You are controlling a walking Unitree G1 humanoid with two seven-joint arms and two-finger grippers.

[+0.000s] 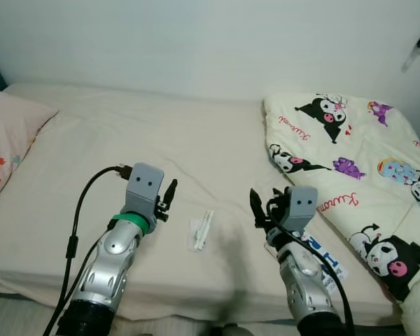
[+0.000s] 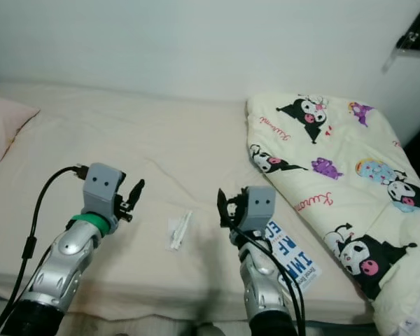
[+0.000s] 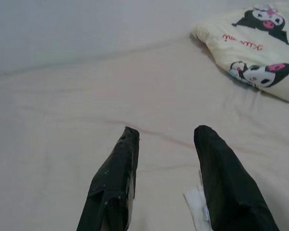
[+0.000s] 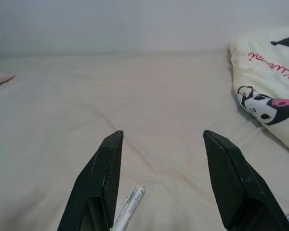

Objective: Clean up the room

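Small white wrapper [image 1: 201, 231] lies flat on cream bed sheet [image 1: 161, 147], between both arms; long axis runs toward the wall, tilted slightly right. Left gripper [image 3: 166, 144] and right gripper [image 4: 161, 139] hover spread wide, empty.

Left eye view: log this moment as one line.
left hand open over bed | right hand open | white wrapper between hands, untouched | blue-white book by folded blanket

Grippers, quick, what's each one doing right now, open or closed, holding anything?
Left gripper: open, empty, over the bed.
Right gripper: open, empty, over the bed.
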